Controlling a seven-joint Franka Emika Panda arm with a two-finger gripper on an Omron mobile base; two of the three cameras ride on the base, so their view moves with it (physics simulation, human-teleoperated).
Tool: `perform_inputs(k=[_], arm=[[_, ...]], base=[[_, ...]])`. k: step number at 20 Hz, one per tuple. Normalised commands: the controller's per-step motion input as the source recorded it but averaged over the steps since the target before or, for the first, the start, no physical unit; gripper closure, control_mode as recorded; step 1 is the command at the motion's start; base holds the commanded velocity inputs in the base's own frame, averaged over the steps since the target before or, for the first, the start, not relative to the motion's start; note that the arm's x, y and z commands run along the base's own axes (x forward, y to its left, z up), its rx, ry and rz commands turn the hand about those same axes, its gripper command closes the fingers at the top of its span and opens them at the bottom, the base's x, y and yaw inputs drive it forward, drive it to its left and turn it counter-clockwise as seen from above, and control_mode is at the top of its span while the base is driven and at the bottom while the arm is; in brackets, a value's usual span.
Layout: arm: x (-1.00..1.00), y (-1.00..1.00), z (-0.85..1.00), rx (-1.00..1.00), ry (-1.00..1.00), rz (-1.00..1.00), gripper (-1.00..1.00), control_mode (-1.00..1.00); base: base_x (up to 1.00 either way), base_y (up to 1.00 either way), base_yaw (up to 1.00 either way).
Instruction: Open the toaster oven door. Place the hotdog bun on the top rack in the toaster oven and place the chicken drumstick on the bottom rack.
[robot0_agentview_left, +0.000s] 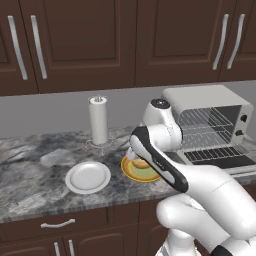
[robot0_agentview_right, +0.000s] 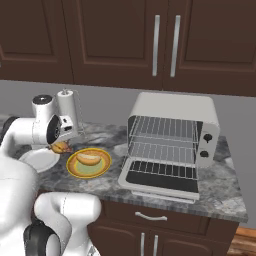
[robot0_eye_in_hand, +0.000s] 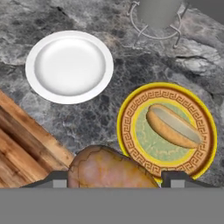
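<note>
Above the veined marble counter (robot0_eye_in_hand: 87, 118), jaws clasp the plump, glossy chicken drumstick (robot0_eye_in_hand: 109, 168).

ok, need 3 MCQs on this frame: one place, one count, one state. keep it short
1. Where is the hotdog bun?
A. on the yellow patterned plate
B. on the white plate
C. on the top rack

2. How many plates are on the counter?
A. one
B. two
C. three

3. The toaster oven door is:
A. shut
B. missing
C. open, folded down flat

Answers: 1 A, the bun lies on the yellow plate. 2 B, the yellow plate and an empty white plate. 3 C, both racks show above the lowered door.
</note>
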Motion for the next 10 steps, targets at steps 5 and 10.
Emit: perform_inputs(k=[5,10], arm=[[-0.14,-0.64,0.07,0.0,0.0,-0.01,1.0,-1.0],[-0.17,-0.7,0.01,0.0,0.0,0.0,1.0,-1.0]], base=[[0.0,0.0,0.0],[0.0,0.0,0.0]])
